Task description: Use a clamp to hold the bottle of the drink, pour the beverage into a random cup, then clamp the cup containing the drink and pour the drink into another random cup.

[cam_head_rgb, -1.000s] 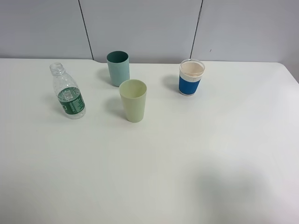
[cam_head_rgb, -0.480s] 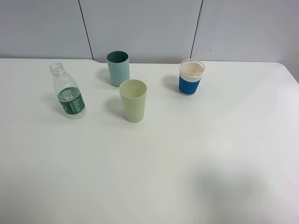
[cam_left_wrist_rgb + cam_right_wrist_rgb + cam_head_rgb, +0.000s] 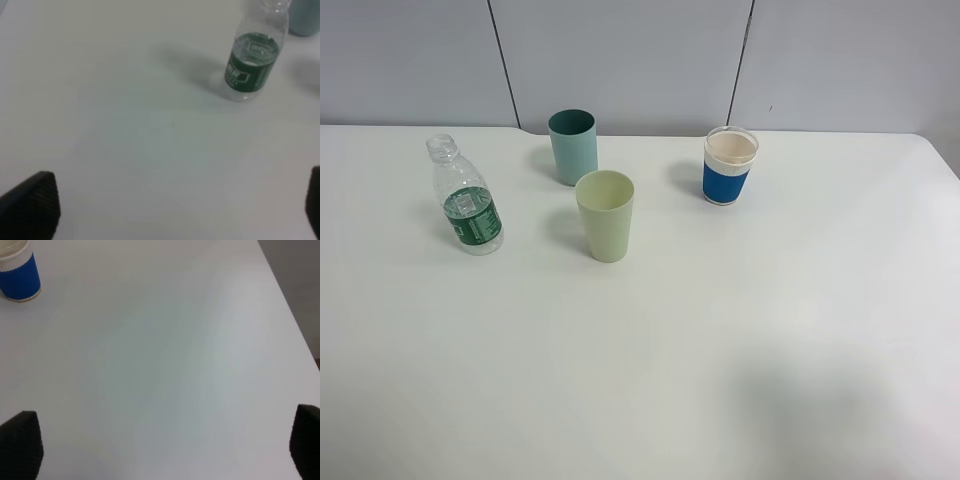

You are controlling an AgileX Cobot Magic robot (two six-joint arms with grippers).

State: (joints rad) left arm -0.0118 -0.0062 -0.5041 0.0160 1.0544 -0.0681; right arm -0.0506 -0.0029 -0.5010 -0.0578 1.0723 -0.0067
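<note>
A clear uncapped bottle [image 3: 465, 200] with a green label stands upright at the left of the white table [image 3: 720, 330]; it also shows in the left wrist view [image 3: 252, 57]. A teal cup [image 3: 573, 146], a pale green cup [image 3: 606, 215] and a blue-banded white cup [image 3: 730, 165] stand upright right of it. My left gripper [image 3: 165, 210] is open, empty and well short of the bottle. My right gripper [image 3: 160, 450] is open and empty, far from the blue-banded cup [image 3: 17, 272]. Neither gripper shows in the exterior high view.
A grey panelled wall [image 3: 640, 60] runs behind the table. The table's right edge [image 3: 287, 315] shows in the right wrist view. A sliver of the teal cup [image 3: 305, 17] sits beside the bottle in the left wrist view.
</note>
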